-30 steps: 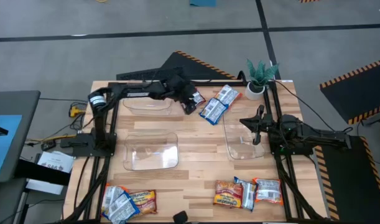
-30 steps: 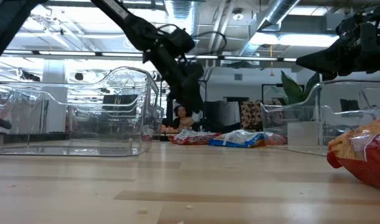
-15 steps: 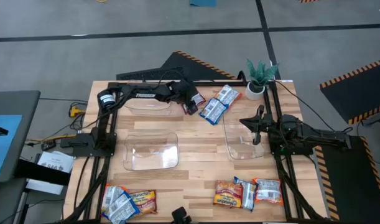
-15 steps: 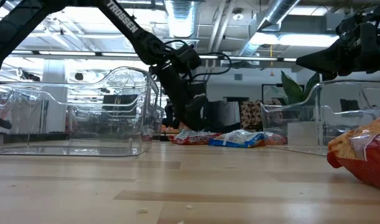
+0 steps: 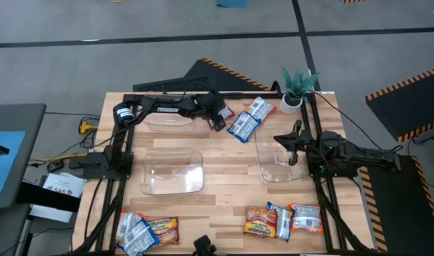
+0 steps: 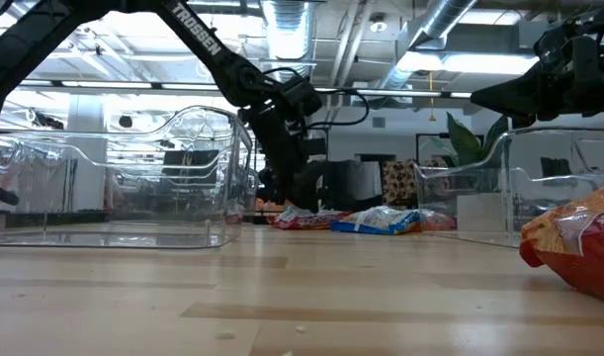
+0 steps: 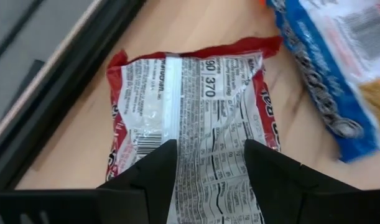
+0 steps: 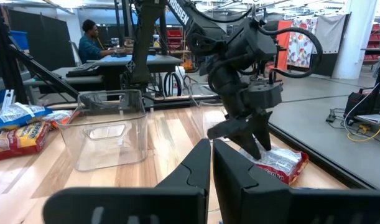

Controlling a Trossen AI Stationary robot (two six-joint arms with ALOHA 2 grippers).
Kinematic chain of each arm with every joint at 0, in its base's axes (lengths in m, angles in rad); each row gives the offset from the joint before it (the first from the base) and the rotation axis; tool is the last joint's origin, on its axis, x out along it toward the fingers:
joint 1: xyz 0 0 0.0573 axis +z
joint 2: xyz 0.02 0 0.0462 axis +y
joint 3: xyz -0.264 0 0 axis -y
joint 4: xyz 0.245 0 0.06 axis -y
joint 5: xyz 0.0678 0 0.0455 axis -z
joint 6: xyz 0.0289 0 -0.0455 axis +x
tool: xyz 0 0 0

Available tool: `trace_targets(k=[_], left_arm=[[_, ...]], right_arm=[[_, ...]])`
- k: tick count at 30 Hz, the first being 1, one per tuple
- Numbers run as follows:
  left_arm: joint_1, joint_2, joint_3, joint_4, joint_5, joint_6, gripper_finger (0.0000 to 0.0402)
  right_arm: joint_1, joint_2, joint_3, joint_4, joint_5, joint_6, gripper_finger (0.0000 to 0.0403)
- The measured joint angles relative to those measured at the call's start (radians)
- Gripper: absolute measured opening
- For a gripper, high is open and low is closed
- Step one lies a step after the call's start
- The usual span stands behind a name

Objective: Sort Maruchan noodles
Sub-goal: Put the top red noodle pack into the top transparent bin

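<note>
One second on, the left claw [image 7: 207, 163] has dropped onto the red packet [image 7: 196, 118] at the desk's [image 5: 224, 153] far edge, fingers spread astride it (nothing gripped yet); pickup looks imminent.

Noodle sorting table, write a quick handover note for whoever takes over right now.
Left pincer: open, down over a red packet lying label-down at the table's far edge, not gripped yet.
Right pincer: shut, hovering above the right clear bin, holding nothing.
Packets: one blue and one orange-red packet beside the red one; a pile near the front left; another front right.
Done: nothing; all three clear bins look empty.
Left: grip the red packet, bin it, then sort the rest.
</note>
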Motion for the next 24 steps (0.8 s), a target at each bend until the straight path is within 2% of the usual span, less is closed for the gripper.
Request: trace_targets(k=[4, 12, 15, 20, 24], left_arm=[[-0.006, 0.022, 0.003, 0.007, -0.074, 0.005, 0.0181], [-0.011, 0.046, 0.003, 0.007, -0.078, 0.019, 0.0172], [-0.015, 0.045, 0.003, 0.005, -0.077, 0.049, 0.0133], [-0.023, 0.033, 0.0, -0.034, -0.131, 0.131, 0.0019], [-0.02, 0.023, 0.0, -0.054, -0.121, 0.151, 0.0002]], right_arm=[[0.0, 0.0, 0.0, 0.0, 0.0, 0.0, 0.0043], [0.0, 0.0, 0.0, 0.0, 0.0, 0.0, 0.0043], [0.0, 0.0, 0.0, 0.0, 0.0, 0.0, 0.0043], [0.0, 0.0, 0.0, 0.0, -0.001, 0.0, 0.0043], [0.0, 0.0, 0.0, 0.0, 0.0, 0.0, 0.0043]])
